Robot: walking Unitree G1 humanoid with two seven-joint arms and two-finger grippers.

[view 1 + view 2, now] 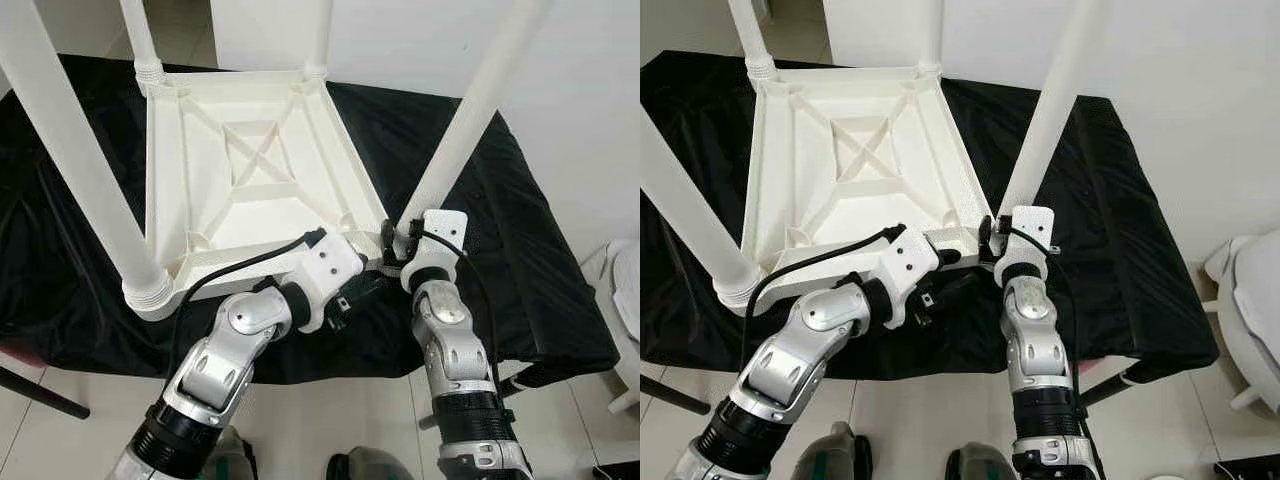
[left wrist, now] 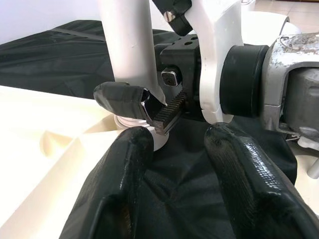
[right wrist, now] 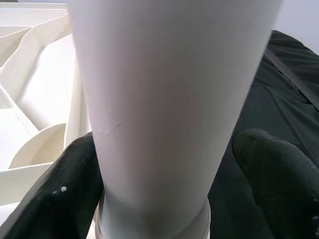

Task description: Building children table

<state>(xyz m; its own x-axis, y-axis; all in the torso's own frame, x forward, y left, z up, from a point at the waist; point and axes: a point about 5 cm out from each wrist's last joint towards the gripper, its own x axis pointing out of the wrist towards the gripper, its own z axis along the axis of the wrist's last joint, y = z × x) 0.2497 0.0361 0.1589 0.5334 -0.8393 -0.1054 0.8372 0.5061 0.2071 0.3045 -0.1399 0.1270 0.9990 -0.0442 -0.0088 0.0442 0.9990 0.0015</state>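
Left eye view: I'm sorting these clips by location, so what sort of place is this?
Probably a room in a home, used as a work spot: a pale tiled floor, plain white walls, and a low surface draped in black cloth bearing an upturned white plastic table.

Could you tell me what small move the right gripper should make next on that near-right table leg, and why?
Probably close the right gripper on the near-right leg. Its fingers flank the leg just above its base collar, one apparently still apart from it. The leg stands in the corner of the upturned table top, while the left gripper hovers open nearby.
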